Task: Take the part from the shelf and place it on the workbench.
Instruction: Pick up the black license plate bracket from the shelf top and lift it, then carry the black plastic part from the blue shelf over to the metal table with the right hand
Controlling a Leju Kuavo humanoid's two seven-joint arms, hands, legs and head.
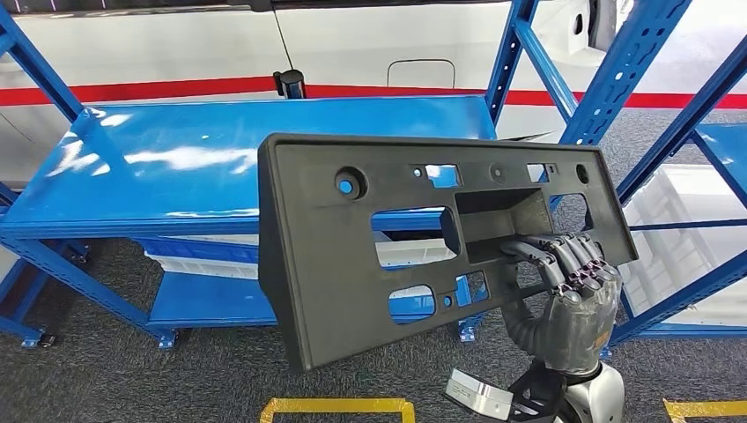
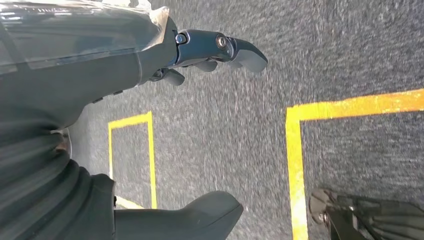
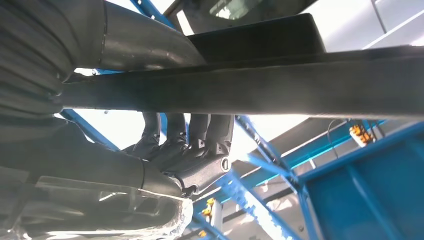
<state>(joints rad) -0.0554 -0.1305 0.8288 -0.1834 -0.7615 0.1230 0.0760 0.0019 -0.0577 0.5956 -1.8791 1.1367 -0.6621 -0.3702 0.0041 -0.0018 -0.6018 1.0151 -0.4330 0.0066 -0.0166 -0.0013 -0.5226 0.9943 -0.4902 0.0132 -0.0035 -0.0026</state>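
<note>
grey carpet (image 1: 211, 379), yellow floor tape (image 1: 336, 407)

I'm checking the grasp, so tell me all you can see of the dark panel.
The panel is a flat, matte dark-grey plastic-looking plate pierced with rectangular openings and round holes. It is held up, tilted, in front of the blue shelf. The right hand grips it, fingers hooked through one opening.

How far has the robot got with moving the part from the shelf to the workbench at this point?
Done: the dark panel part is off the shelf, raised in front of the blue rack. In hand: the right robot hand grips it, fingers hooked through an opening. The left robot hand hangs over the floor, holding nothing. Left: setting the part down on the workbench, not yet done.
</note>
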